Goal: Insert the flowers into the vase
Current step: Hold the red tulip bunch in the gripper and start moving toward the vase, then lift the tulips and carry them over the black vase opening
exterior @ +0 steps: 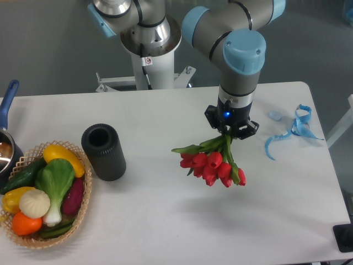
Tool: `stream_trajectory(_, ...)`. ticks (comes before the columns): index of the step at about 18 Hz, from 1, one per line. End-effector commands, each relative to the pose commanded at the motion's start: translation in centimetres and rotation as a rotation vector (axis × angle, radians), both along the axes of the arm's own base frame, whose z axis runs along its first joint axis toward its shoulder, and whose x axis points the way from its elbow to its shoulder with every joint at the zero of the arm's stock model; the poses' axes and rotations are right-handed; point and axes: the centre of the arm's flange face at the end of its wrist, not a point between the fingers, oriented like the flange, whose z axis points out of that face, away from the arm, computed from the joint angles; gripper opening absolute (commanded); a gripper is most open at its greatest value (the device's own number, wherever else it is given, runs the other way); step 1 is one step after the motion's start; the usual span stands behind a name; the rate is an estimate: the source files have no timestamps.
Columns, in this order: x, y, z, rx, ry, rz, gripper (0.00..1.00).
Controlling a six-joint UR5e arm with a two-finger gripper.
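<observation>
The flowers [212,164], a bunch of red tulips with green leaves, hang blooms-down from my gripper [228,131], lifted above the table right of centre. The gripper points down and is shut on the bunch's stems, which are hidden inside it. The vase [103,152], a matte black ribbed cylinder with an open round mouth, stands upright on the table at the left, well to the left of the flowers.
A wicker basket [83,212] of vegetables sits at the front left, just beside the vase. A pot with a blue handle [7,105] is at the left edge. A blue ribbon [292,128] lies at the right. The robot base [149,49] stands behind.
</observation>
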Motion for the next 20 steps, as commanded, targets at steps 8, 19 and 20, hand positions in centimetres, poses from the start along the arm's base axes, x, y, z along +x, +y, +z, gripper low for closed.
stream_trajectory(8, 0.8, 0.7, 1.3, 0.056, -0.007, -0.001, 0.0)
stream_trajectory(19, 6.6, 2.5, 6.0, 0.609, -0.26, -0.002, 0.0)
stream_trajectory(20, 7.1, 2.8, 6.3, 0.668, -0.305, -0.003, 0.0)
